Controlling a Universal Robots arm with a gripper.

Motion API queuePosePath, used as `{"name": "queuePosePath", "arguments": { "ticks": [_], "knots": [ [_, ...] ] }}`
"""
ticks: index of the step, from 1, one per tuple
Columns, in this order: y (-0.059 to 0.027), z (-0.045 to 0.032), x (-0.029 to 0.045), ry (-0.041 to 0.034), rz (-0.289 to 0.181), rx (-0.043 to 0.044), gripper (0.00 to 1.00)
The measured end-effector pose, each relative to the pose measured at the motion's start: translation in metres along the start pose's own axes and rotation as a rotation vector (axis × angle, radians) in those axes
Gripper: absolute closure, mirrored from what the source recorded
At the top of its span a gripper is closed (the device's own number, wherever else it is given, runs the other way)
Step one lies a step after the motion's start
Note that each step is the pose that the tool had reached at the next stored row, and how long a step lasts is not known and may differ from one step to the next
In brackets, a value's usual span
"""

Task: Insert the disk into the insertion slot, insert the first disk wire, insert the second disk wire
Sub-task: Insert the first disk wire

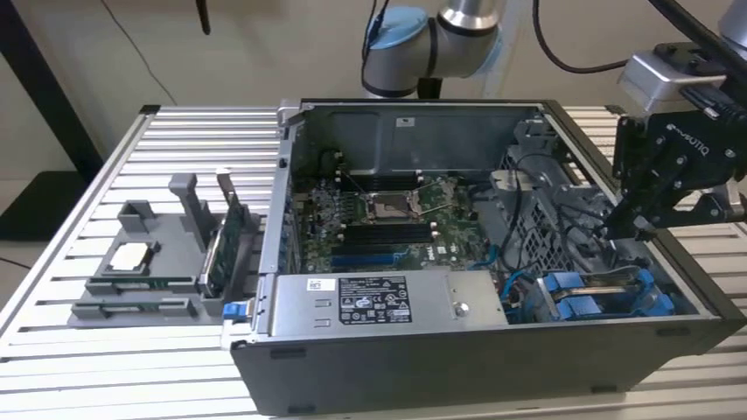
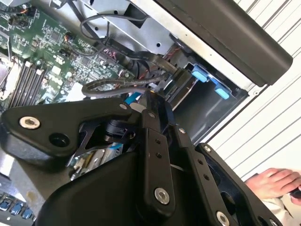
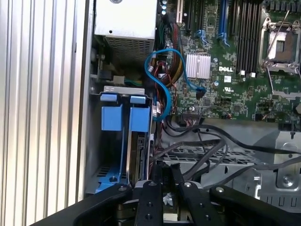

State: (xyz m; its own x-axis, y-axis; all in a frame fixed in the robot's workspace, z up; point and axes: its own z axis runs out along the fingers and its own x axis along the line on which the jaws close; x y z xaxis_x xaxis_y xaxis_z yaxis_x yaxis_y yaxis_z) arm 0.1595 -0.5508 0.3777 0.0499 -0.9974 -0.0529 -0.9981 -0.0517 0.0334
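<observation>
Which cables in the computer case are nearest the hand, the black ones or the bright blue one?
The black cables, lying across the grey metal cage beside the black hand. The bright blue cable loops farther off, by the silver finned heatsink.

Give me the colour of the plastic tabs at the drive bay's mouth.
Bright blue. The plastic tabs show best in the first wrist view.

A robotics lab — open computer case on a slatted aluminium bench.
</observation>
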Motion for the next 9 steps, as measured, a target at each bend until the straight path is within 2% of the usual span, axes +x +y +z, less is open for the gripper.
{"name": "queuePosePath", "arguments": {
  "ticks": [9],
  "knots": [
    [-0.0137,0.0023,0.0023,0.0024,0.002,-0.0286,0.81]
  ]
}}
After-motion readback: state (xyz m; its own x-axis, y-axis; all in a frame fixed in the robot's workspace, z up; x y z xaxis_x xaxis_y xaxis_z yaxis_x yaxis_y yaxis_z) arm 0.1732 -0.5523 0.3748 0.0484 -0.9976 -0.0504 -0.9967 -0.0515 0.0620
